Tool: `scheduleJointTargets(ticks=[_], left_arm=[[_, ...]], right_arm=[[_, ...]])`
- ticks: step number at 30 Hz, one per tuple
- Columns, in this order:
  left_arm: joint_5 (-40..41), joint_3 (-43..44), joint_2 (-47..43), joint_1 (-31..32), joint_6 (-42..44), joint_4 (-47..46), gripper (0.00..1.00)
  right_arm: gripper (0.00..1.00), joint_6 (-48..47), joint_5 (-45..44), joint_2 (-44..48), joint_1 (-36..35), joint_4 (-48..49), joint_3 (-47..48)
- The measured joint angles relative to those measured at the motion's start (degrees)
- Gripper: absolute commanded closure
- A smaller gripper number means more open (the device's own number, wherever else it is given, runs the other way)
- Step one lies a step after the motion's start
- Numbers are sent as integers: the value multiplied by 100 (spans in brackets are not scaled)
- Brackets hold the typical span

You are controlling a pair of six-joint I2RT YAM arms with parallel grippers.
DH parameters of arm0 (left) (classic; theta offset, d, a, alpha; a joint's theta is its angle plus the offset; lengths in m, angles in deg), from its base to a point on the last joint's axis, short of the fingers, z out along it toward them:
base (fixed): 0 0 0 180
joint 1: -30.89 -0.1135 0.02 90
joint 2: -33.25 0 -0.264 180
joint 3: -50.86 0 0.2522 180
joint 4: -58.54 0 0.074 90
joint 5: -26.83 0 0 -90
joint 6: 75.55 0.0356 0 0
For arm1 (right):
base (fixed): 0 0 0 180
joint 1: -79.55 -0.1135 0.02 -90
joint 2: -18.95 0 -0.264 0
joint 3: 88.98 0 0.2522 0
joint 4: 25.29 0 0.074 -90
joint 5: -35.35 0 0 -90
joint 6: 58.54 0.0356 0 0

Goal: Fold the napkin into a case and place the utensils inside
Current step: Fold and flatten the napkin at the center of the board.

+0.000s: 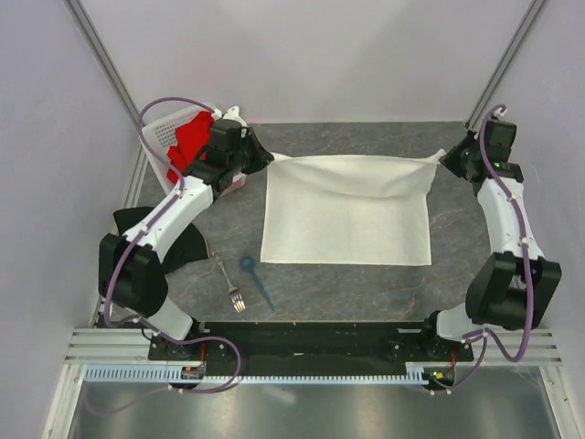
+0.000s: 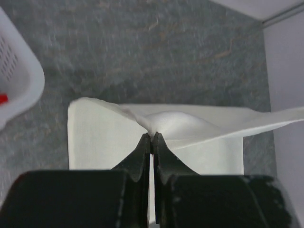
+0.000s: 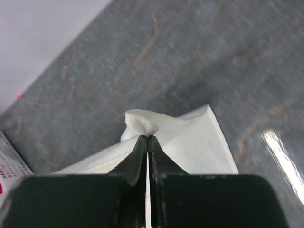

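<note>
Left gripper (image 2: 151, 138): jaws closed tight on a bunched far corner of the napkin (image 1: 347, 219). Right gripper (image 3: 147, 139): same, clamped on the other far corner, with a small wad of fabric poking past the tips. The far edge is lifted and stretched between the two tools, sagging in the middle. The rest of the sheet lies flat on the table (image 1: 366, 283), below and base-side of both grippers.

Handling, my read: light, soft, zero stiffness, so it drapes and follows whichever corner moves. Matte fabric surface with decent friction, unlikely to slip out of the pinch. Corners are the right hold. Run both arms level and matched or the fold line skews, and slack between the tools will wrinkle the crease.

Fork (image 1: 228, 282), thin bright metal, and blue plastic spoon (image 1: 259, 283), round bowl, lie side by side well base-side of the left gripper, just off the napkin's near corner. Both are rigid, thin and low on the hard grey stone-pattern top. Awkward pick; take them mid-handle.
</note>
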Motion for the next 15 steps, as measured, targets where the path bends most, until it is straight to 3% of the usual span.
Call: scheduleJointTargets(ticks=[8, 15], left_arm=[[-96, 1062, 1565, -424, 282, -608, 98], [-382, 1126, 1705, -540, 295, -402, 98]], right_arm=[[100, 4, 737, -2015, -35, 573, 1731], [100, -48, 763, -2048, -87, 168, 1631]])
